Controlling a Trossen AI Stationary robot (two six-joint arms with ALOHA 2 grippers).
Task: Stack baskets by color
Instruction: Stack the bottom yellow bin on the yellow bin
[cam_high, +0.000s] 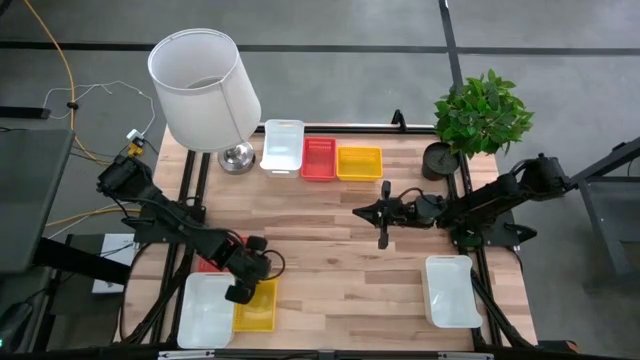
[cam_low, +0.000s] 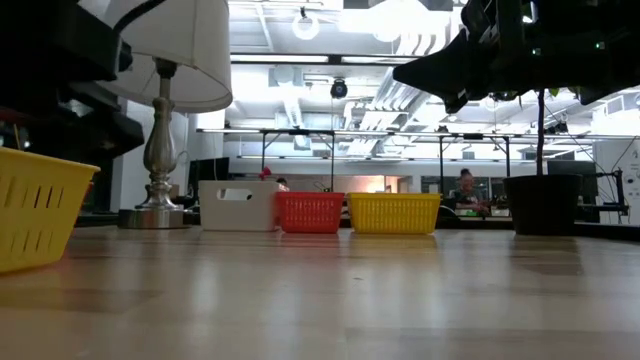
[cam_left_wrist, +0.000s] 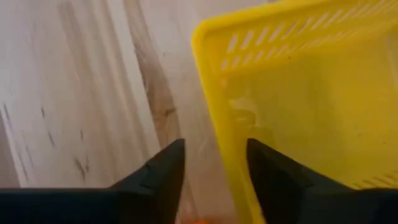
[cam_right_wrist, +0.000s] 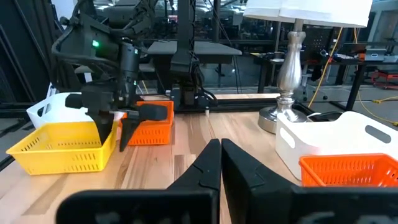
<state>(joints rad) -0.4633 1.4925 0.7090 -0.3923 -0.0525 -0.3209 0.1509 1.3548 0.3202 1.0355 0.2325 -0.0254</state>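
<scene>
Left gripper (cam_left_wrist: 214, 180): fingers apart, straddling the rim wall of the shallow yellow slotted plastic basket (cam_high: 256, 306) at the table's near left, not clamped.
Right gripper (cam_high: 384, 214): pressed together, empty, mid-table.
Advice: seat deeper, centre on the wall, close firmly, then lift level.

The left tool (cam_high: 243, 290) straddles the rim of the near yellow basket (cam_high: 256, 308).

Left claw (cam_high: 243, 291) straddles a basket (cam_high: 257, 308) wall (near table (cam_high: 330, 250) edge).
</scene>
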